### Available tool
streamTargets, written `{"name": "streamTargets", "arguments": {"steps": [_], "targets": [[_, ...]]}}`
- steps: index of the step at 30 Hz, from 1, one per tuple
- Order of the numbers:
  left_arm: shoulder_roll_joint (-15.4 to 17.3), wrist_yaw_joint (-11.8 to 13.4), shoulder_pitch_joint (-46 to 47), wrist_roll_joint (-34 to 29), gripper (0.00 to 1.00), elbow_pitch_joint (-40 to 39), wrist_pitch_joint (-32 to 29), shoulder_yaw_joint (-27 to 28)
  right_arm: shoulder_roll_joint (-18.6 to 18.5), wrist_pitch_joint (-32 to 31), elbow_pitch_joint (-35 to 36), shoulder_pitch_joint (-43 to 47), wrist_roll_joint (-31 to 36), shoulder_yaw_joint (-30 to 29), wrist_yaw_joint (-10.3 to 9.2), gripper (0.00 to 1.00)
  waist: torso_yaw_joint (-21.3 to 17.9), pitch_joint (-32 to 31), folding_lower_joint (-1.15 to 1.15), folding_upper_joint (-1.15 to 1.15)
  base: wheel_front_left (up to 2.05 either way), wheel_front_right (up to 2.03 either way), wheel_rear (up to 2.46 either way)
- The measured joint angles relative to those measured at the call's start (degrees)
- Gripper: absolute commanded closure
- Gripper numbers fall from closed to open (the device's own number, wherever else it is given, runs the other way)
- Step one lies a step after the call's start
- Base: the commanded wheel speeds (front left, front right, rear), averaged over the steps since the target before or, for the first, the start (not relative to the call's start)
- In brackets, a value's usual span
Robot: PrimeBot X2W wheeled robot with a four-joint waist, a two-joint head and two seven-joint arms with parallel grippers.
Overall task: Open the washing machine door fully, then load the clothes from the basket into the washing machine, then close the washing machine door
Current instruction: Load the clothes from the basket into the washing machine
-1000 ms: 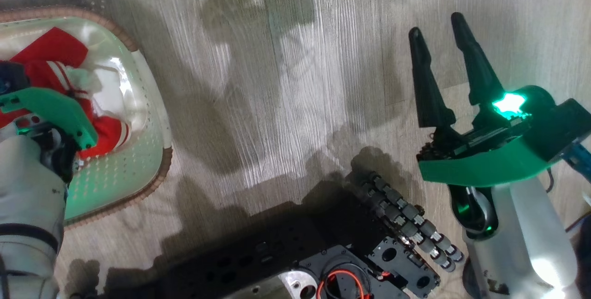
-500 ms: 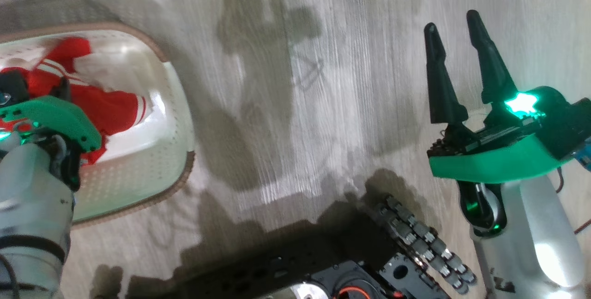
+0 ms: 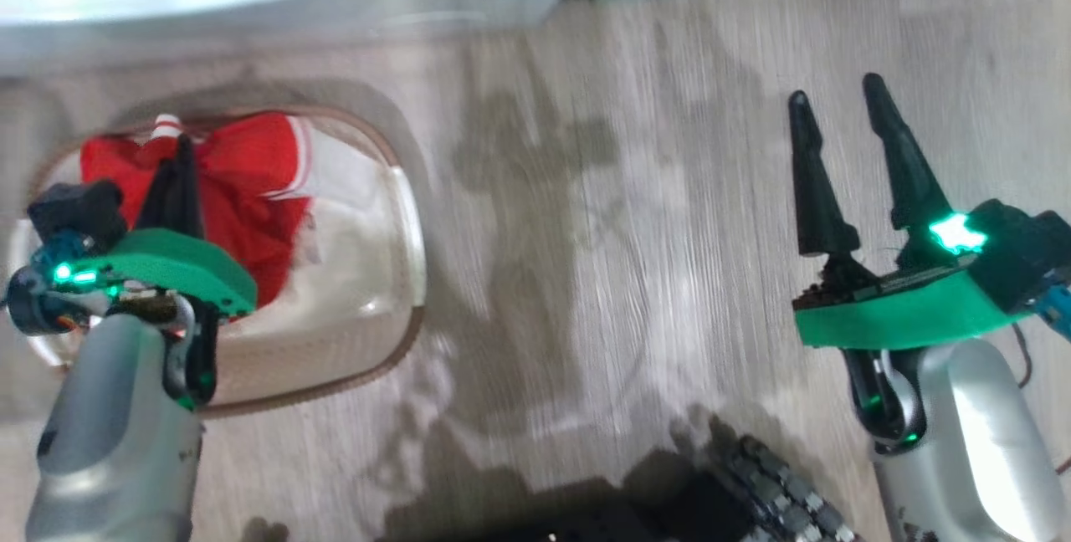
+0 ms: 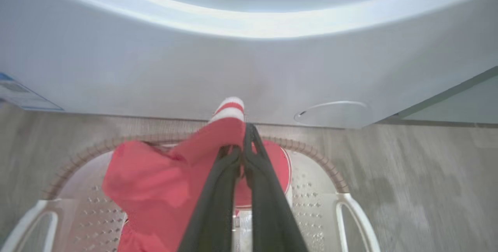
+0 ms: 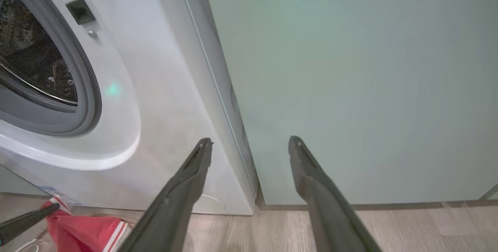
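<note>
A grey wood-look floor (image 3: 586,274) is spread below both claws. The left claw (image 4: 246,128) is pressed shut, with a fold of the red clothes (image 4: 155,182) pinched between its fingers. A striped cuff is raised just past the tips and the rest is draped down to its left. The basket (image 4: 311,151) is set directly beneath that claw, its brown rim curving just beyond the tips. The white front of the machine (image 4: 233,69) is met just past that rim, so little room is left ahead. The right claw (image 5: 251,140) is held wide and empty. The seam between the machine and a pale green cabinet (image 5: 350,88) is faced by it, and the drum opening (image 5: 35,57) is seen up and to its left. Bare floor is left between the two claws.
</note>
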State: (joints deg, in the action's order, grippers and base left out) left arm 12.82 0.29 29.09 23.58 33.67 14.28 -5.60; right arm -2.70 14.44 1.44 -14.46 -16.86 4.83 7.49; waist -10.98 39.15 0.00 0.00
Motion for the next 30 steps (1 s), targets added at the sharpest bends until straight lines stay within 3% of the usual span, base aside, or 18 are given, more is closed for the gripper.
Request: {"name": "streamTargets", "arguments": {"steps": [14,22,30], "targets": [[-1.8,2.5,-10.0,-3.3,1.00,-25.1,0.0,0.0,0.0,-2.9,-2.7,2.4,2.3,-4.5,0.00,0.00,5.3,-15.1,0.00,0.00,0.00,0.00,0.00],[-1.7,3.2,-16.0,-3.7,1.00,-32.0,-1.1,-1.3,0.0,-3.9,-4.5,5.3,2.3,-4.8,0.00,0.00,6.0,-21.9,0.00,0.00,0.00,0.00,0.00],[-1.7,4.0,-23.0,-3.6,1.00,-34.0,-2.4,-1.9,0.0,-4.9,-4.7,9.7,2.3,-5.3,0.00,0.00,6.0,-27.7,0.00,0.00,0.00,0.00,0.00]]}}
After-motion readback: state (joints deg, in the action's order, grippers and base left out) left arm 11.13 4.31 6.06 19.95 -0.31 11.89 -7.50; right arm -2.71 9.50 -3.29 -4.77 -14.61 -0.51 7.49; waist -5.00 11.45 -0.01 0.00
